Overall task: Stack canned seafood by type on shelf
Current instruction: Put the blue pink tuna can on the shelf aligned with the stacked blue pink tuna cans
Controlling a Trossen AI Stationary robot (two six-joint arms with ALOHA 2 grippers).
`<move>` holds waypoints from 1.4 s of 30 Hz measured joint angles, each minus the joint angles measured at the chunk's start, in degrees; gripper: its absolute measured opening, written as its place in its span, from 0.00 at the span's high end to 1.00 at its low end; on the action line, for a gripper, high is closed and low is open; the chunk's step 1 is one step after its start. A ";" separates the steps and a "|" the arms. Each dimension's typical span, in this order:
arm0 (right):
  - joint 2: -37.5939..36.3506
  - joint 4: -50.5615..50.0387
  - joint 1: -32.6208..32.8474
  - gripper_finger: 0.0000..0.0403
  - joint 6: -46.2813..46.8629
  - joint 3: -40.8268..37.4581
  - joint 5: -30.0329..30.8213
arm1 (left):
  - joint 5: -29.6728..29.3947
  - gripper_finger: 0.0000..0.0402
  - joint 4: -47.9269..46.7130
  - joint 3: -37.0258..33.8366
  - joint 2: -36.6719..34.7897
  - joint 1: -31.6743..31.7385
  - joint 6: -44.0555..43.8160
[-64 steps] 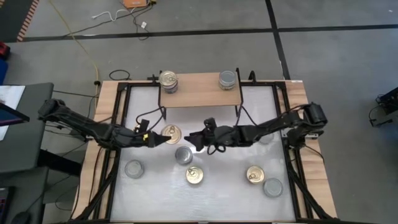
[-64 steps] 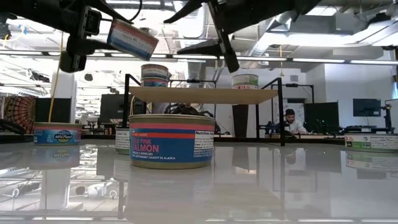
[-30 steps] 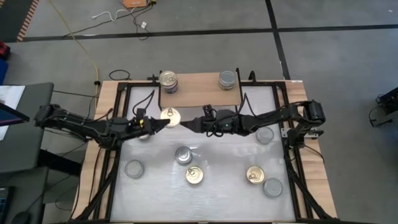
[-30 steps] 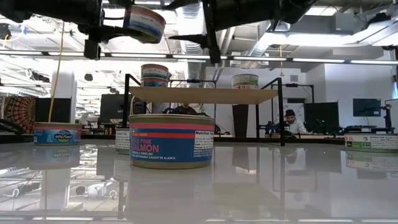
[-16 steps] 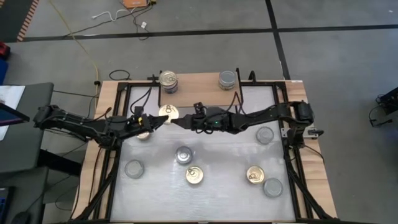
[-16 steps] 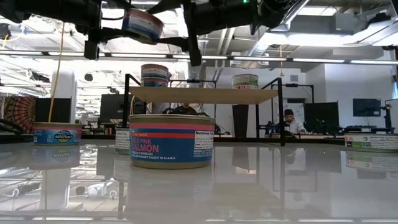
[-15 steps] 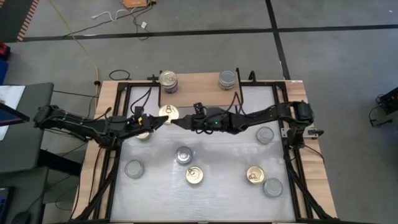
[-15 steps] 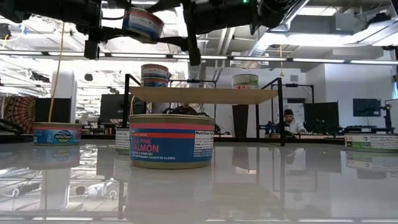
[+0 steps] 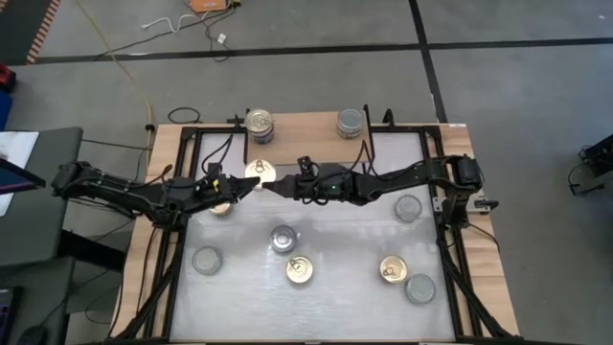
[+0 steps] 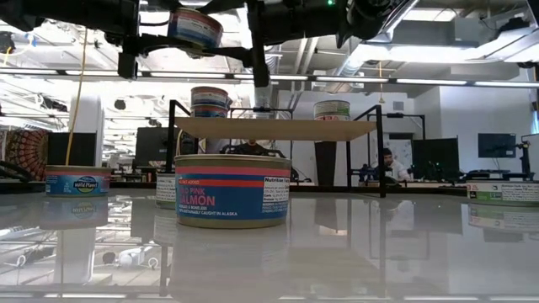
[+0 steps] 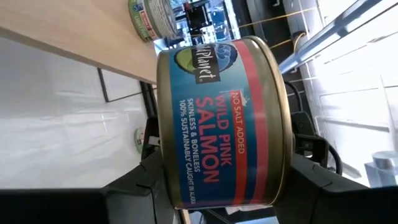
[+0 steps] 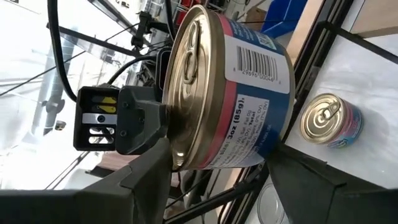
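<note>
Held can: a salmon can [image 9: 259, 173] with a gold pull-tab lid is held in the air, above the tabletop [image 9: 345, 278] and just in front of the shelf [image 9: 306, 140].
Left end effector: the left end effector [image 9: 251, 182] is pinching the can on its lid and bottom.
Right end effector: the right end effector [image 9: 271, 185] is placed around the same can from the other side, fingers spread at its lid and bottom; a firm grip cannot be confirmed.
Can axis: in the low view the can [image 10: 194, 28] looks nearly upright, lid up.
Key relation: the stack of 2 gold-lid cans [image 9: 260, 126] stands on the shelf directly behind the held can and lower than it.
Nearer arm: the left arm, probably.
Other cans: 1 silver-lid can [image 9: 351, 123] stands on the shelf, well apart from the stack.
</note>
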 joint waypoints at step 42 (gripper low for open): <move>0.00 -2.57 -0.46 0.22 -0.01 0.04 -0.65 | 1.01 0.52 -0.36 -0.07 -0.17 -0.07 1.79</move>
